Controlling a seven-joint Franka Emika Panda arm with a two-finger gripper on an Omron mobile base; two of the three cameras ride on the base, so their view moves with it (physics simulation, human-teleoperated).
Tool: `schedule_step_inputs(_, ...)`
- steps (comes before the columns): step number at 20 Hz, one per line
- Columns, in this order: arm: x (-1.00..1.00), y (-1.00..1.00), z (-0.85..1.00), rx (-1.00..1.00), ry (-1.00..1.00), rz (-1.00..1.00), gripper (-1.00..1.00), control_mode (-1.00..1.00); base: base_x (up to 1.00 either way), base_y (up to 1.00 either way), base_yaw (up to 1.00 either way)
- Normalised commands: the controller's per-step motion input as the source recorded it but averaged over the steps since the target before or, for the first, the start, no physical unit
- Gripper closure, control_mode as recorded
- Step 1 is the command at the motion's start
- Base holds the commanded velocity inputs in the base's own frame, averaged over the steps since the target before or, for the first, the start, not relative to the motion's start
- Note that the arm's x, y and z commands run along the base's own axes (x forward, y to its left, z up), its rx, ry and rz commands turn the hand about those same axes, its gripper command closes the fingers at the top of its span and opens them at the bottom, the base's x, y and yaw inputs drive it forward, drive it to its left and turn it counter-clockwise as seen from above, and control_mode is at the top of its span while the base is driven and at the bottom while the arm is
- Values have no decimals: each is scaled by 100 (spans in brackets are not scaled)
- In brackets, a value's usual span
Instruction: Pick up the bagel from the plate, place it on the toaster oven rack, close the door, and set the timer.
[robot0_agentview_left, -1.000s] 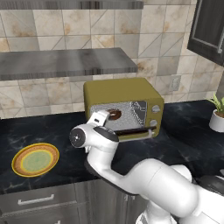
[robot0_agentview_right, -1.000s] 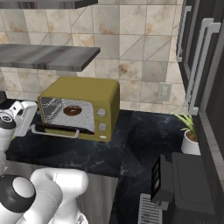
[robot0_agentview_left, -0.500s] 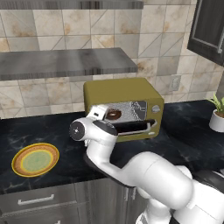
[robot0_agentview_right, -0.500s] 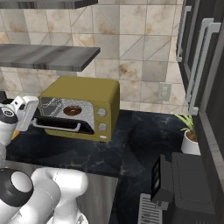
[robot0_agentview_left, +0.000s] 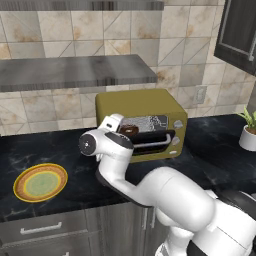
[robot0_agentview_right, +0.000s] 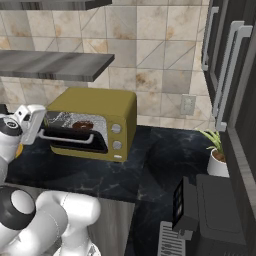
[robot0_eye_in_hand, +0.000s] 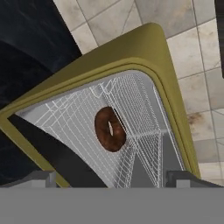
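The bagel (robot0_eye_in_hand: 110, 129) lies on the silvery mesh toaster oven rack (robot0_eye_in_hand: 140, 118) inside the olive-yellow oven (robot0_agentview_left: 142, 102); the bagel (robot0_agentview_left: 130, 131) shows through the opening, as it does from the right (robot0_agentview_right: 82, 125). The dark glass door (robot0_agentview_left: 152, 143) is tilted partway up, its silver bar handle (robot0_agentview_right: 65, 139) facing out. My gripper (robot0_eye_in_hand: 113, 180) is open with nothing between its fingers, and it sits by the door's left end (robot0_agentview_left: 113, 125), (robot0_agentview_right: 31, 124). The plate (robot0_agentview_left: 40, 181), with its yellow rim and green centre, lies bare on the counter at the left.
Two knobs (robot0_agentview_right: 116, 136) sit on the oven's right panel. A grey shelf (robot0_agentview_left: 75, 72) hangs above the oven. A potted plant (robot0_agentview_right: 215, 155) stands at the right, near a tall dark cabinet (robot0_agentview_right: 235, 75). A dark appliance (robot0_agentview_right: 200, 210) sits at the lower right.
The oven door has swung up from nearly flat to partway up. My hand has risen with it along the door's left end.
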Motion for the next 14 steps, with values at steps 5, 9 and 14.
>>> schedule_step_inputs(5,15,-1,23,0,-5,0,-100,-100,0,0,0)
schedule_step_inputs(9,22,0,21,0,-5,0,-100,-100,0,0,0)
schedule_step_inputs(14,35,0,24,0,-1,0,-100,-100,0,0,0)
